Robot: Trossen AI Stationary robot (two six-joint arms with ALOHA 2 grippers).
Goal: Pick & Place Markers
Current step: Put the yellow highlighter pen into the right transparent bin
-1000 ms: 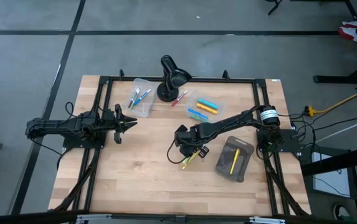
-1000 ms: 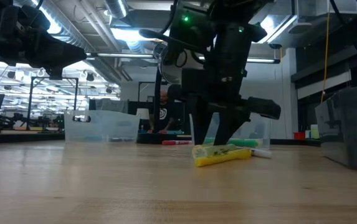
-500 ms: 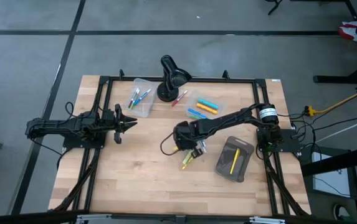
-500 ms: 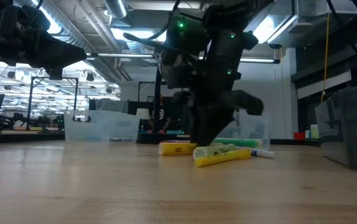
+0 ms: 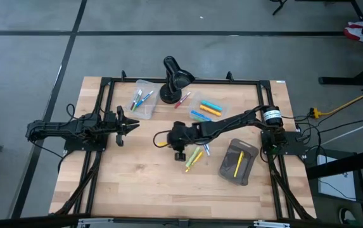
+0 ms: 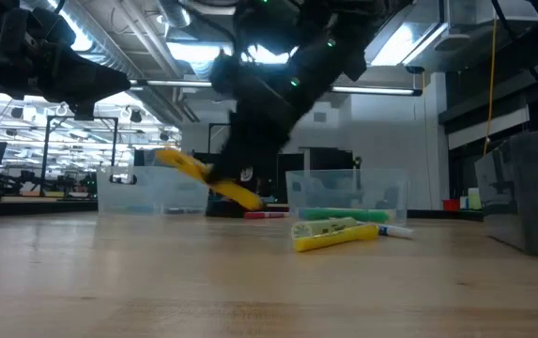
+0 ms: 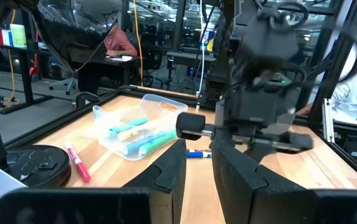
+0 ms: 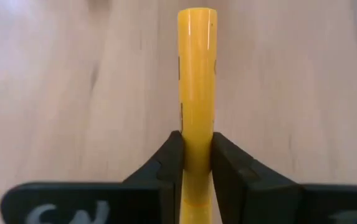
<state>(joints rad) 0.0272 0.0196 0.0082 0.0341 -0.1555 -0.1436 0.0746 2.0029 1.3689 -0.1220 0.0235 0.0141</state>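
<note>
My right gripper point(image 5: 173, 140) hangs over the middle of the table, shut on a yellow marker point(image 5: 161, 143). Just right of it, a yellow marker point(image 6: 334, 233), a green one point(image 6: 344, 216) and a small blue-tipped one point(image 6: 395, 230) lie flat on the wood. More markers fill two clear tubs point(image 5: 142, 99) point(image 5: 206, 109). A red marker point(image 5: 182, 100) lies by the black lamp point(image 5: 173, 79), and a yellow one point(image 5: 237, 163) rests on the grey pouch point(image 5: 244, 153). My left gripper point(image 5: 130, 125) waits at the table's left, open by a narrow gap point(image 7: 198, 168). My right gripper pinches the yellow marker's barrel point(image 8: 197, 127) between its two fingers point(image 8: 171, 158). The marker lies along the fingers and sticks out well past their tips. It is lifted clear of the table and tilted, with its free end point(image 6: 167, 157) higher and pointing toward the table's left.
The black frame rails point(image 5: 105, 95) run around the table's edge. The lamp's base stands between the two tubs at the far side. Bare wood point(image 5: 137, 177) stretches along the near side, and people sit in the room beyond the table.
My right gripper has lifted the yellow marker off the table from beside the marker pile and carried it toward the table's left. It has turned as it went, so the marker now points left and tilts upward. The other loose markers have stayed put.
</note>
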